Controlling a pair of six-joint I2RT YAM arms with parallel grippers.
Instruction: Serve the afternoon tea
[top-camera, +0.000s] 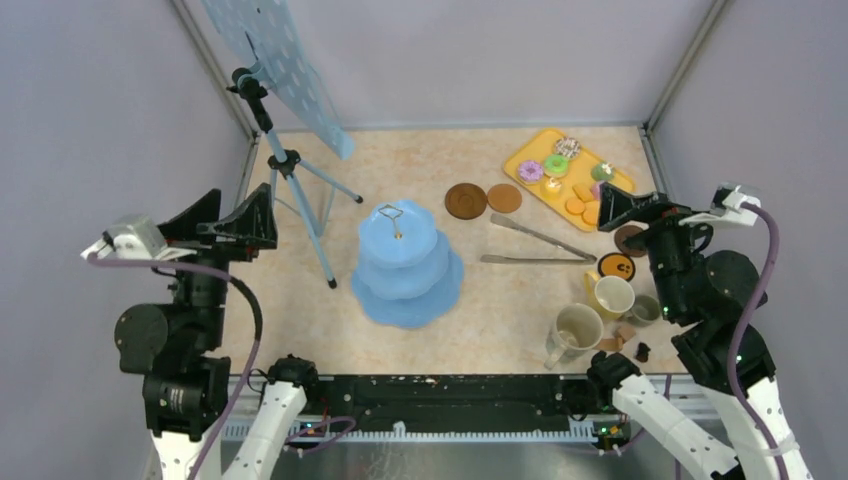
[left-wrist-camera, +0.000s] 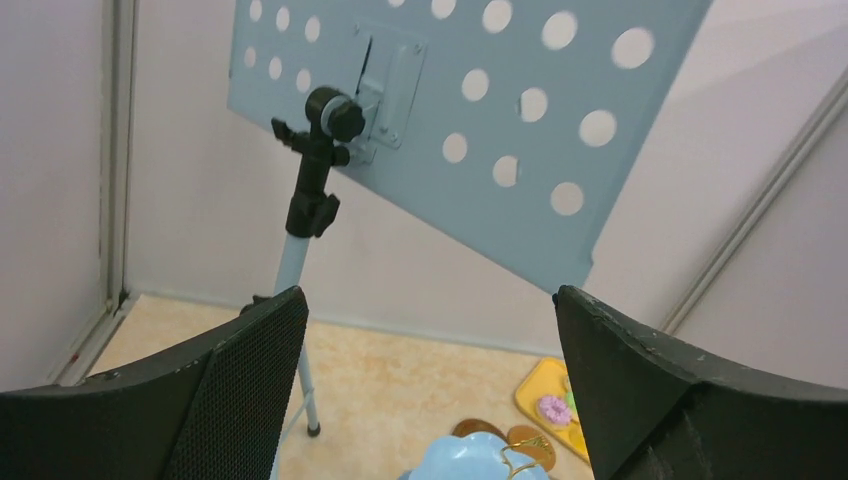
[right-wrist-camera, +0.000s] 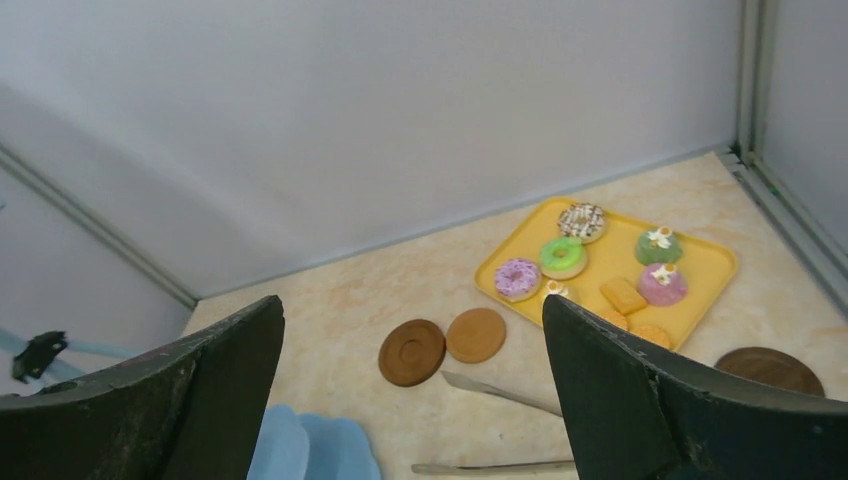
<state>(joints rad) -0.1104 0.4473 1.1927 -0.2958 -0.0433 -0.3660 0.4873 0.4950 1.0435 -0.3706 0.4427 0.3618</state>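
Small donuts (top-camera: 543, 168), cupcakes (top-camera: 602, 172) and orange biscuits (top-camera: 580, 200) lie on the yellow tray (top-camera: 530, 150) at the back right; the right wrist view shows the donuts (right-wrist-camera: 563, 257), cupcakes (right-wrist-camera: 662, 284) and a biscuit (right-wrist-camera: 623, 295). A big beige mug (top-camera: 578, 328), a yellow mug (top-camera: 612, 295) and a small grey mug (top-camera: 645, 310) stand near right. The white mug is hidden. Two brown coasters (top-camera: 466, 200) lie mid-table, others (top-camera: 630, 240) by the mugs. My left gripper (top-camera: 240, 200) (left-wrist-camera: 430, 300) is open and empty, high at the left. My right gripper (top-camera: 650, 212) (right-wrist-camera: 412, 305) is open and empty above the mugs.
A blue three-tier stand (top-camera: 405, 265) stands mid-table, also in the left wrist view (left-wrist-camera: 480, 462). Metal tongs (top-camera: 540, 245) lie between it and the mugs. A blue perforated music stand (top-camera: 290, 70) on a tripod (top-camera: 300, 190) stands at the back left.
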